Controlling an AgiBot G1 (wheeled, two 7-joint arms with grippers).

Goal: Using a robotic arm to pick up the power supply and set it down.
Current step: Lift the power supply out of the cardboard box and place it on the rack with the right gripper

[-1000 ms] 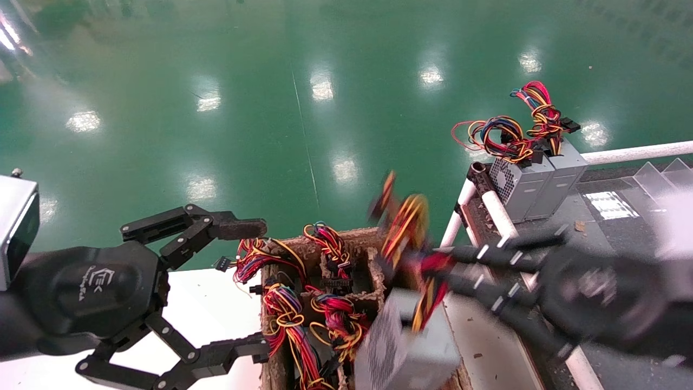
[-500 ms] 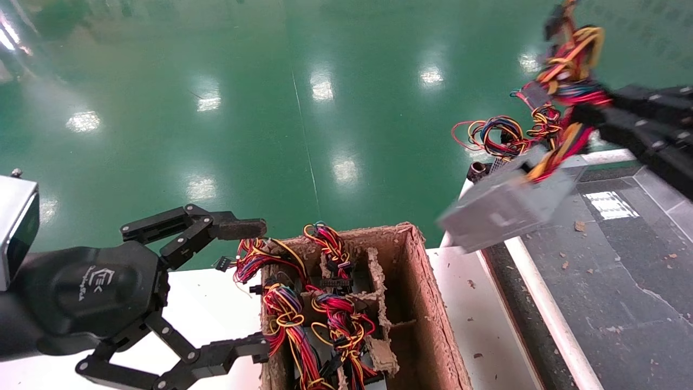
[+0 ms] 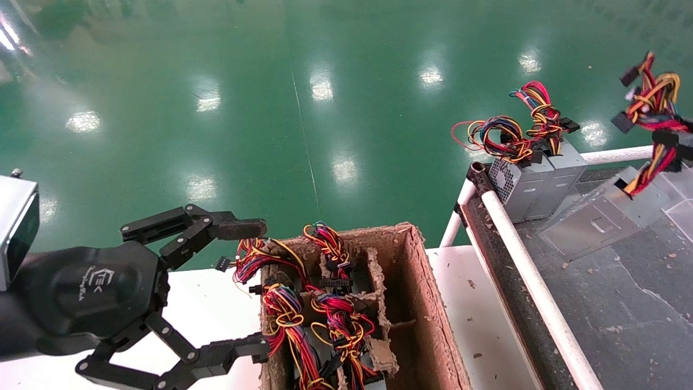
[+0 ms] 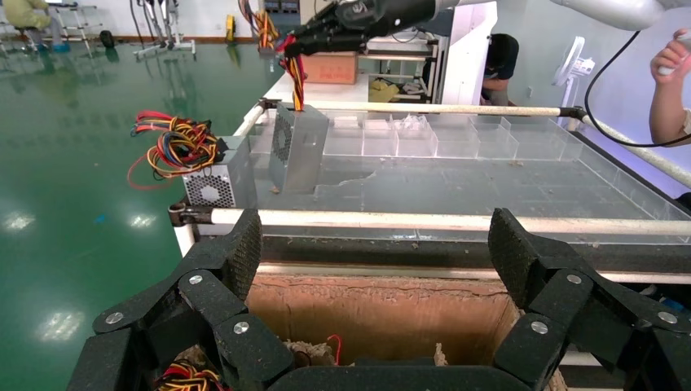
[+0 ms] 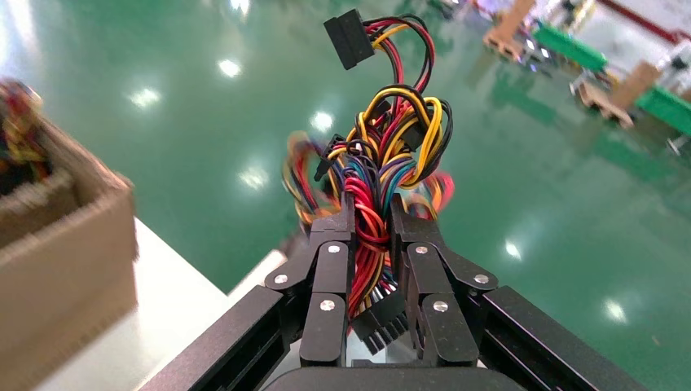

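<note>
The power supply (image 3: 601,219), a small grey metal box, hangs tilted over the dark table (image 3: 622,303) at the right. My right gripper (image 3: 674,142), at the right edge of the head view, is shut on its red, yellow and black wire bundle (image 3: 652,97). In the right wrist view the gripper (image 5: 371,224) pinches the wires (image 5: 383,155) between both fingers. The left wrist view shows the power supply (image 4: 297,147) with its lower end close to the table; I cannot tell whether they touch. My left gripper (image 3: 254,287) stays open and empty beside the cardboard box.
A cardboard box (image 3: 427,303) with divider cells holds several wired supplies. Two grey supplies (image 3: 520,184) stand at the dark table's near corner, by the white pipe rail (image 3: 520,260). Clear dividers (image 4: 424,138) cover the table's far part. A person's hand (image 4: 672,65) shows beyond it.
My right gripper has carried the power supply up out of the cardboard box, then rightward and down over the dark table. The left arm has not moved.
</note>
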